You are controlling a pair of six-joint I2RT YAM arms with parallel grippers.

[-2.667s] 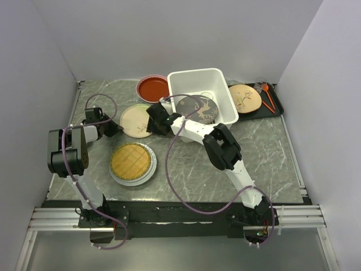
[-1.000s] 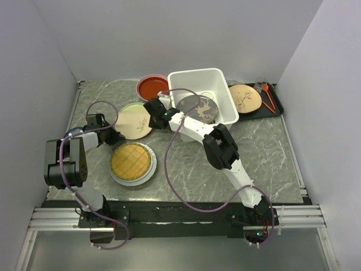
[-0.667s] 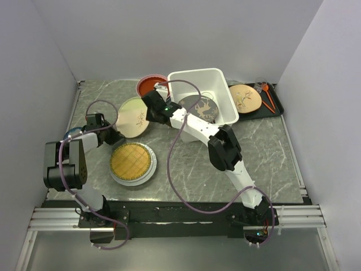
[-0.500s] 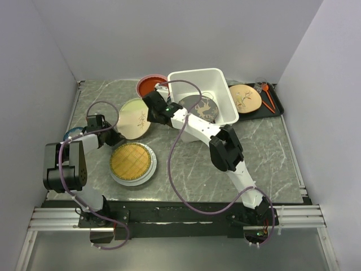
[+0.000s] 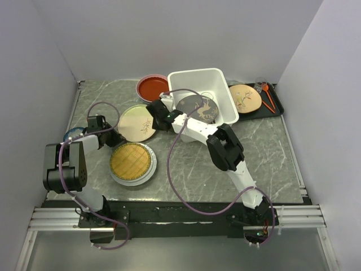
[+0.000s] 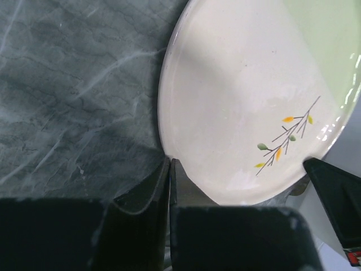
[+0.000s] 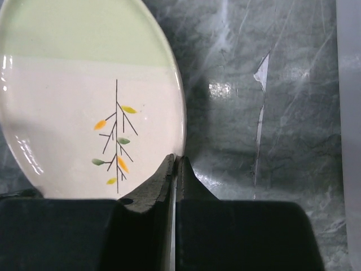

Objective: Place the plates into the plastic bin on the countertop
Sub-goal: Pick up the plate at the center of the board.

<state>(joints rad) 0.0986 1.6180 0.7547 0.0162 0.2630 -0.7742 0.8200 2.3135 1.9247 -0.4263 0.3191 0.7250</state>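
**Left side.** The left end effector (image 6: 169, 165) sits low on the surface (image 5: 186, 164), fingers drawn together to a thin slit at the near rim of the cream-and-green plate (image 5: 137, 122). From its wrist view it cannot be settled whether the rim is nipped or only touched. Just in front of it, the yellow lattice plate (image 5: 132, 161) lies flat on a white plate (image 5: 151, 170), both untouched and well apart from the plastic bin (image 5: 224, 90).

**Centre.** The cream-and-green plate is outside the bin, just to its left, over the surface and apparently tipped a little. The right end effector (image 7: 176, 162) is clenched on its opposite rim, the arm reaching across from the right. The red plate (image 5: 153, 87) rests at the back, beside the bin's left wall, not loaded.

**Right side.** The bin holds one item, the dark plate with gold tree (image 5: 198, 108), leaning against the near wall. Past the bin, a cream branch plate (image 5: 245, 97) lies on the black tray (image 5: 274, 110), not loaded.

**Finding.** One plate is in; six visible ones are out. The task is judged early, with the second plate in hand and its carry into the bin not yet done.
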